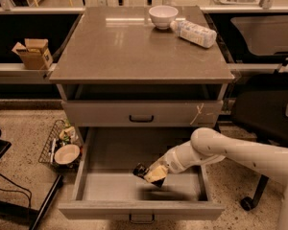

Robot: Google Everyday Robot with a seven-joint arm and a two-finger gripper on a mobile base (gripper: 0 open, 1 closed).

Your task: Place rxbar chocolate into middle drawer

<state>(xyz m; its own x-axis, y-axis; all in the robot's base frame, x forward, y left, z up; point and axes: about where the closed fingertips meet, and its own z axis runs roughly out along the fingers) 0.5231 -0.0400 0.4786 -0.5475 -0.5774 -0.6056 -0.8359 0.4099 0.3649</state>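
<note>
The middle drawer is pulled wide open below the cabinet, with a pale grey inside. My white arm reaches in from the right. My gripper hangs low inside the drawer, just above its floor, near the middle. A dark end of the rxbar chocolate sticks out to the left of the yellowish fingertips, which are shut on it. A dark shadow lies on the drawer floor right under it.
The drawer above is shut and has a pale scratch mark at its right end. On the cabinet top stand a white bowl and a lying white bottle. A wire basket sits on the floor left; a black chair stands right.
</note>
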